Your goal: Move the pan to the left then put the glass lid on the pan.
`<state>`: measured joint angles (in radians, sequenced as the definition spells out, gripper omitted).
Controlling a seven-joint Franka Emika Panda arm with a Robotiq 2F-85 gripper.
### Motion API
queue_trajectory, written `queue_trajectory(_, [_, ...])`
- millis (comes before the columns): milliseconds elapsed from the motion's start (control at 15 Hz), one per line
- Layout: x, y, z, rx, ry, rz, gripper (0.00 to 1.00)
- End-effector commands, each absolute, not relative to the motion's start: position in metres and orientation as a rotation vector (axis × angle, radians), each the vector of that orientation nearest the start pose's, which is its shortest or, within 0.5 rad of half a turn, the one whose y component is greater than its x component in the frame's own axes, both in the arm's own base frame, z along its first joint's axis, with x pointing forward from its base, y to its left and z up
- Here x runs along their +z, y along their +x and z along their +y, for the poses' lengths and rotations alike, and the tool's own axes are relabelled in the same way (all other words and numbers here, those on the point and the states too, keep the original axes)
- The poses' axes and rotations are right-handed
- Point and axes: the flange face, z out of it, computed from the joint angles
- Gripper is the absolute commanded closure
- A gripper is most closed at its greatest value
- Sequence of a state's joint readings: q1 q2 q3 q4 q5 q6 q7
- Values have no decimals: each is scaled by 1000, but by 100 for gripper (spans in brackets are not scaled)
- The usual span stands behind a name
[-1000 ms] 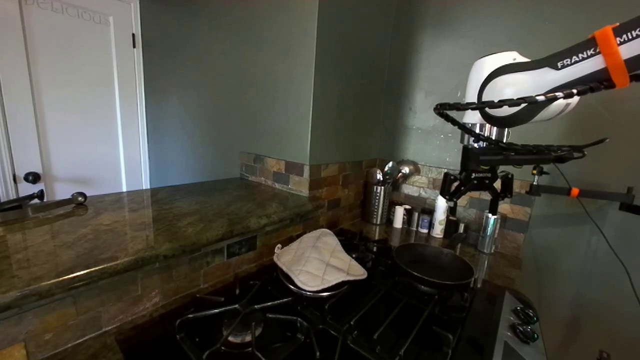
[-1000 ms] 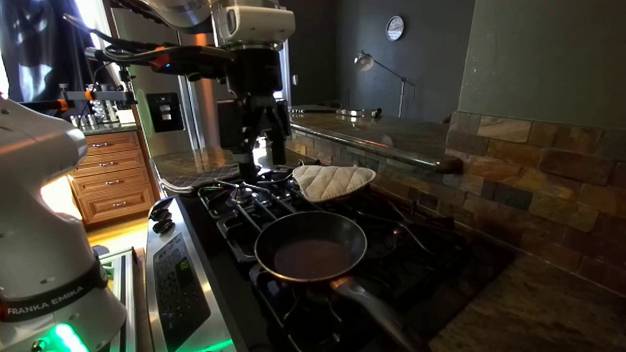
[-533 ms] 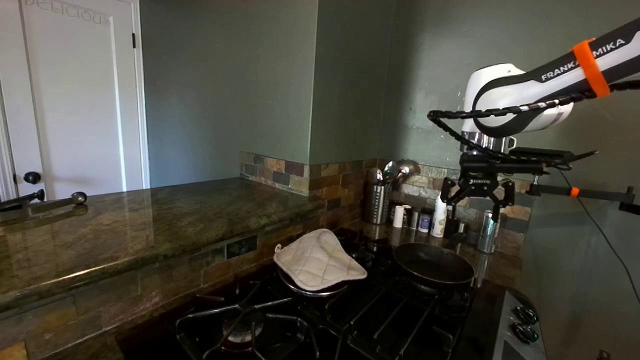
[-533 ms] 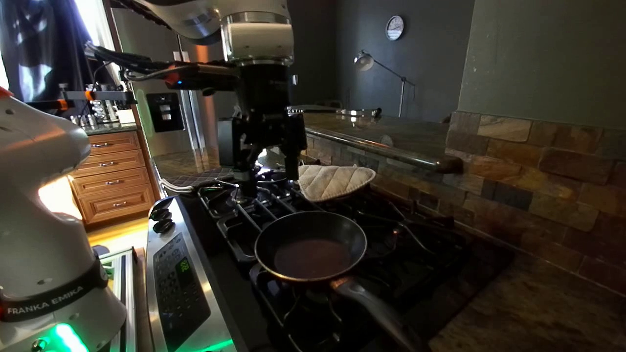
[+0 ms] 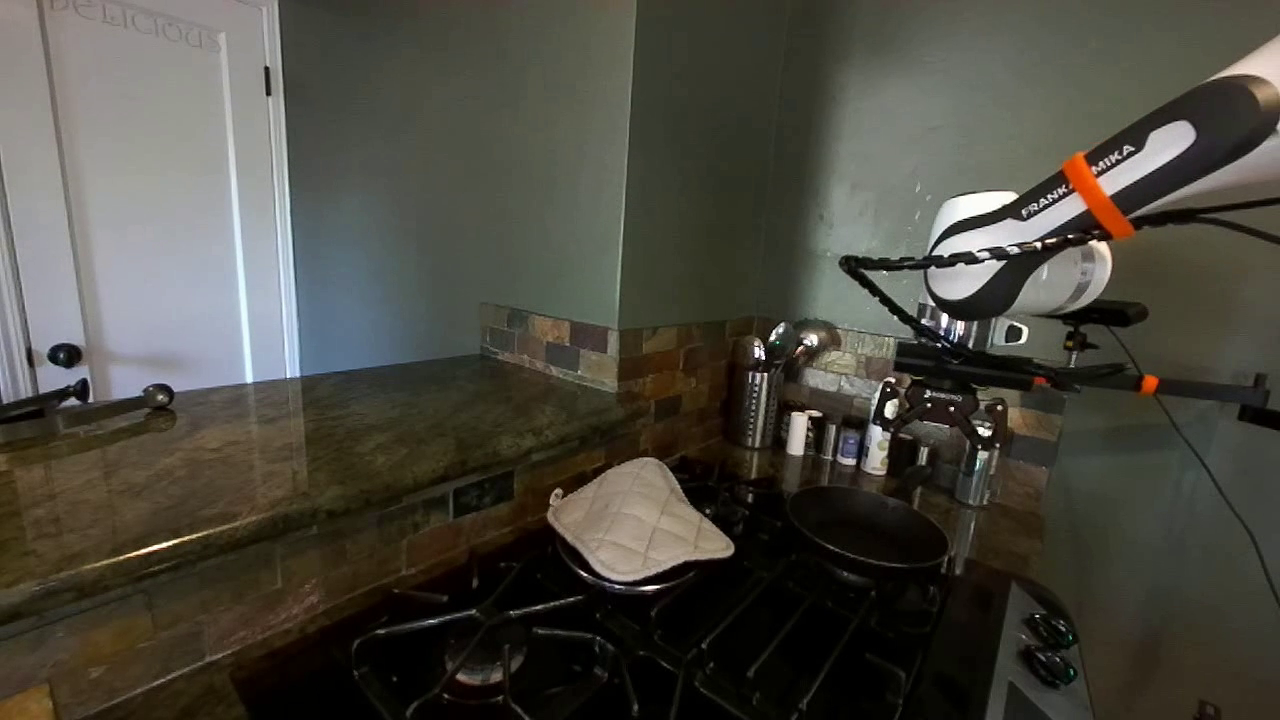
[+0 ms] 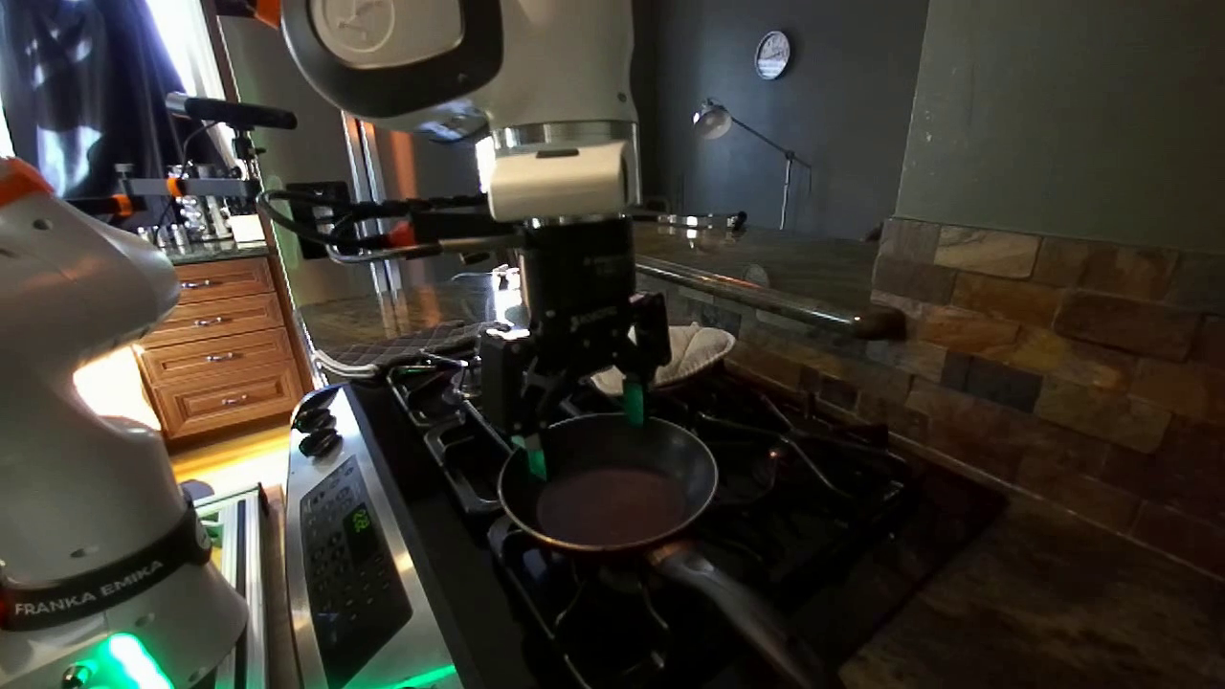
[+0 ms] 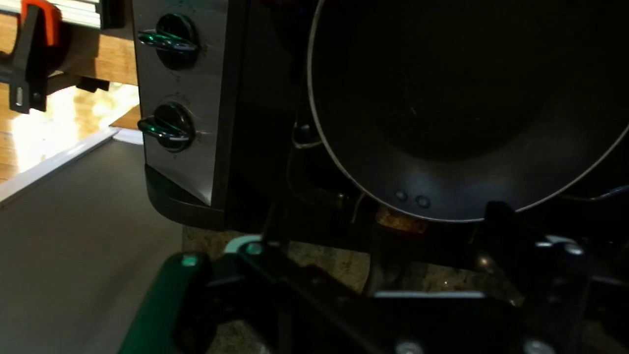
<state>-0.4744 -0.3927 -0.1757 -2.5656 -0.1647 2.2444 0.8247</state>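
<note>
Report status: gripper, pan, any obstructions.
Gripper open, nothing gripped. Pan on stove, uncovered. Possible obstruction: quilted pot holder atop rimmed round piece, perhaps the lid.

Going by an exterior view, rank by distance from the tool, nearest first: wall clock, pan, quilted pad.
From the tool, in an exterior view:
1. pan: below the tool.
2. quilted pad: beyond the pan, partly hidden behind the tool.
3. wall clock: high in the background.
</note>
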Motion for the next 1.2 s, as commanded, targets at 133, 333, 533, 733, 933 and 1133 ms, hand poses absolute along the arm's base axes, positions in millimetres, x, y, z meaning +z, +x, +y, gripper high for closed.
queue_trajectory(133, [377, 347, -287, -48, -2387, 2086, 0])
queue_trajectory(333, [368, 356, -301, -55, -2369, 2118, 0])
queue_trajectory(533, [362, 363, -313, -72, -2359, 2137, 0])
queue_trajectory(733, [354, 366, -321, -74, -2352, 2152, 0])
queue_trajectory(933, [345, 367, -326, -41, -2344, 2156, 0])
queue_trajectory(1133, [337, 368, -329, -9, -2329, 2164, 0])
